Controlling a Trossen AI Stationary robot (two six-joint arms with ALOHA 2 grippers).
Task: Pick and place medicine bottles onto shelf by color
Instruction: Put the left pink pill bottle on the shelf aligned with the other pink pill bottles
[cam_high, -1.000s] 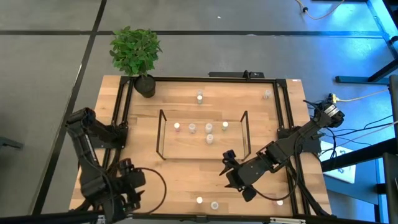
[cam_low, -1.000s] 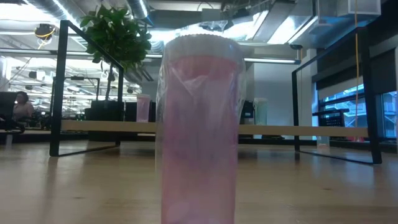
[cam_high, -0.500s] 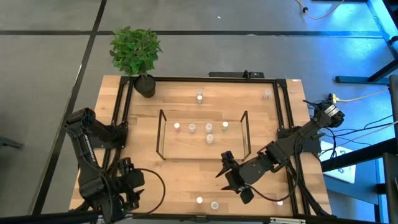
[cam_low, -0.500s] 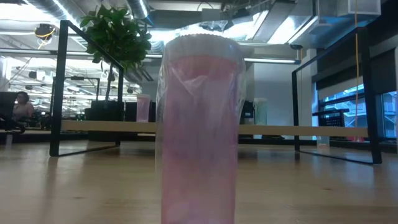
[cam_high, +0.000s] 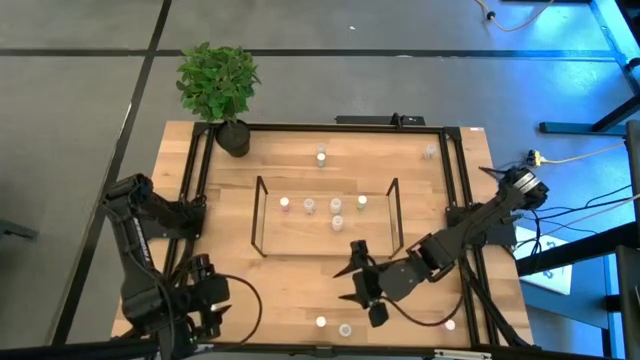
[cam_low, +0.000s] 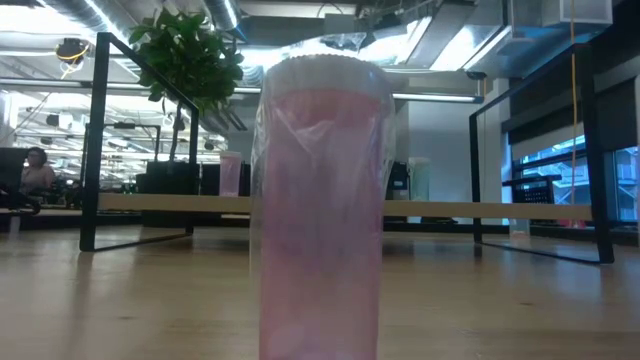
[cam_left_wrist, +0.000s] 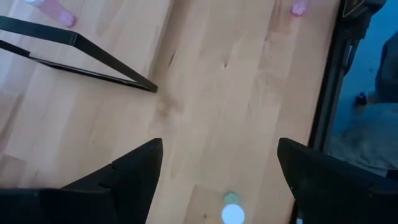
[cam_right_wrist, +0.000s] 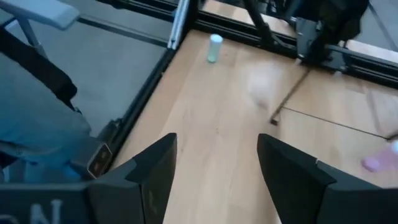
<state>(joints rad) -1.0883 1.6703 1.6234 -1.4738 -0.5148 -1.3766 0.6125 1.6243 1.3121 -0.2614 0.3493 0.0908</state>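
The shelf (cam_high: 325, 215) stands mid-table with several medicine bottles on its board, among them a pink one (cam_high: 285, 203) and a green one (cam_high: 361, 201). Two more bottles (cam_high: 320, 322) (cam_high: 345, 329) stand by the near edge, and a pink one (cam_low: 320, 210) fills the low view. My right gripper (cam_high: 356, 284) (cam_right_wrist: 216, 140) hovers open between the shelf and those near bottles, holding nothing. My left gripper (cam_high: 210, 296) (cam_left_wrist: 219, 146) is open at the near left; a white-capped bottle (cam_left_wrist: 233, 211) stands ahead of its fingers.
A potted plant (cam_high: 220, 85) stands at the far left corner. A black frame (cam_high: 455, 200) runs round the table. Two bottles (cam_high: 321, 155) (cam_high: 430, 152) stand behind the shelf, one (cam_high: 449, 325) at the far right. A pale bottle (cam_right_wrist: 214, 48) stands near the frame.
My right gripper has moved a little toward the table's left edge, turning as it went, and stays open. Nothing else has shifted.
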